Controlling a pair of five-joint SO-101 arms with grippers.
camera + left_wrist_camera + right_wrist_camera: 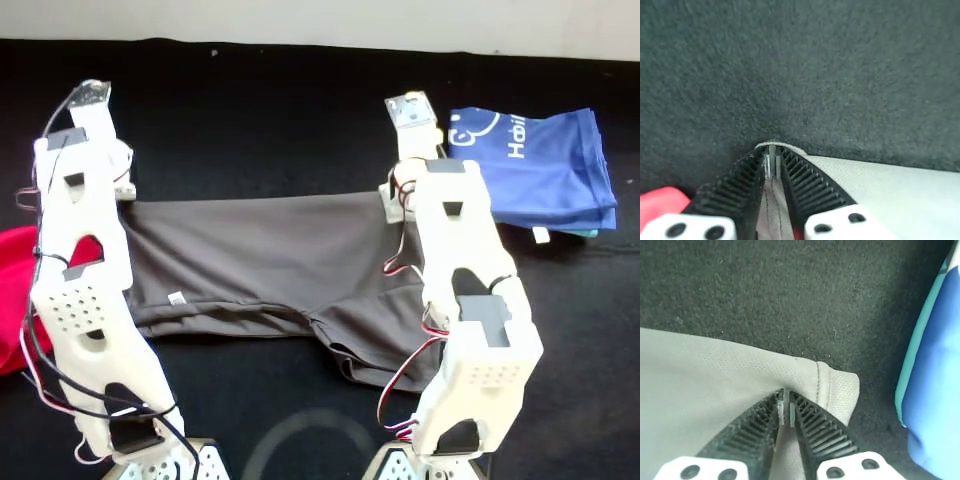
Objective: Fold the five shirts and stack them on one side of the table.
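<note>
**Desk contents, L to R**

1. Red shirt (12,290). Bunched and unfolded at far-left edge of desk (250,100). Just beside L end of grey shirt; contact hidden by arm.
2. Left gripper (771,152). Pressed together on far-L corner of grey shirt (260,260). Thin bite, right at the hem.
3. Grey shirt. Mid desk between both arms, spread widthways. Far edge taut-ish between the two pinches. Near edge rumpled, w/ a bunched flap toward the R arm's base. Judged: fold in hand, not yet finished.
4. Right gripper (786,396). Pinching far-R corner of grey shirt, just inboard of the stitched hem.
5. Blue shirt (540,165). Folded, far-R side of desk, teal layer (912,370) showing under its edge. Near the R corner of grey shirt, w/ a strip of bare desk between.

**Risks (est.)**
- Slip-out at either corner under a hard pull, owing to shallow bites.
- Skewed fold if arms are out of sync.
- Crease or lump locked in if near-edge flap is not flattened first.
- Red shirt dragged along if snagged by L corner.
- Blue stack nudged or mussed by a wide swing of the R arm, given the small gap.
</note>
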